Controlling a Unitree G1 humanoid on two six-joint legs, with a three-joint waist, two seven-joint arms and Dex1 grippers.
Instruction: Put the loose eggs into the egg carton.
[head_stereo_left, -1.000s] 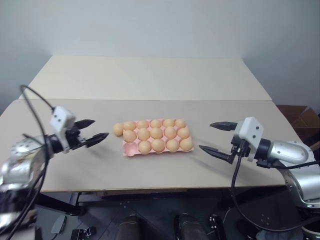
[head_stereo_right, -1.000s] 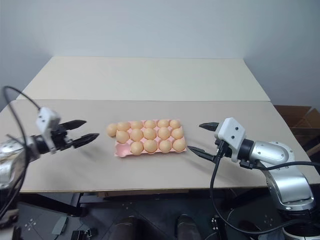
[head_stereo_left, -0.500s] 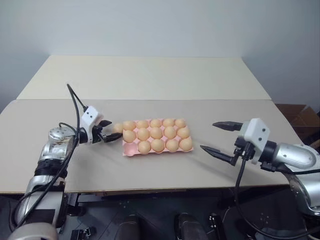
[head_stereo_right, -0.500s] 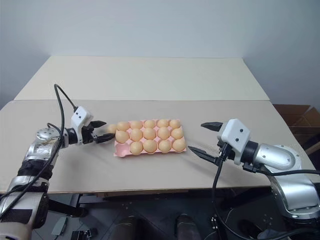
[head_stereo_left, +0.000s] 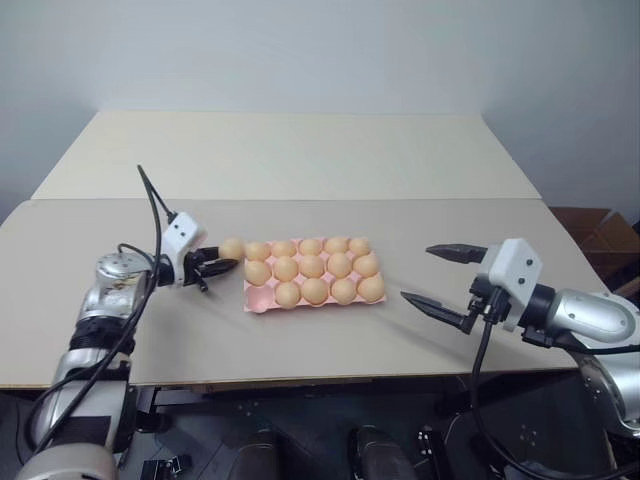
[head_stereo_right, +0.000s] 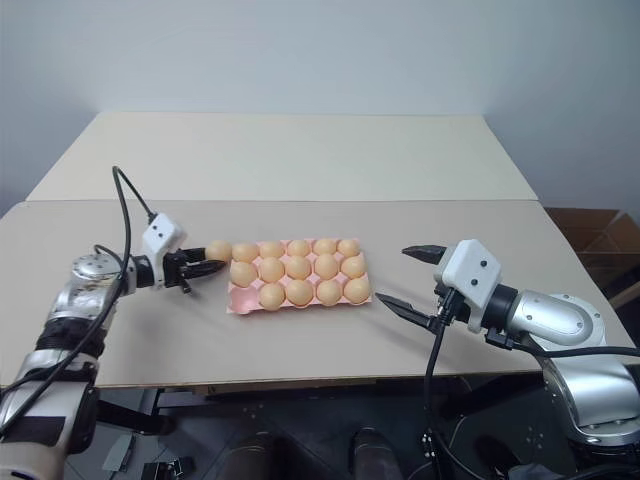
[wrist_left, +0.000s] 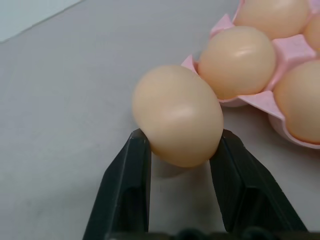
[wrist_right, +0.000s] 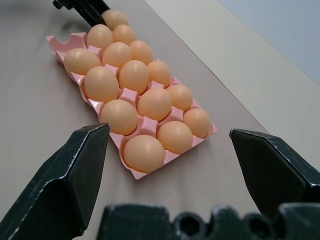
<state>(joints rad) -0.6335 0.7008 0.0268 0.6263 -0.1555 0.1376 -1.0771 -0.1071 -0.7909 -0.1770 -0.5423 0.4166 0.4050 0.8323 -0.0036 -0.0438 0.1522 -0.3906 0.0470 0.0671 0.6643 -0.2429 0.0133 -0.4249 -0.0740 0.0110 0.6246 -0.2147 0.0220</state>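
One loose egg is held just off the table against the far left corner of the pink egg carton, touching the egg in the corner cup. My left gripper is shut on the loose egg, one black finger on each side. Several eggs fill the carton's cups, and the front left corner cup is bare. My right gripper hangs open to the right of the carton, apart from it, with nothing between its fingers.
The beige table runs far behind the carton and has free room to both sides. A brown cardboard box stands beyond the table's right edge. A black cable loops above my left wrist.
My left gripper reached rightward to the loose egg beside the carton and closed on it. The right gripper stayed open in place.
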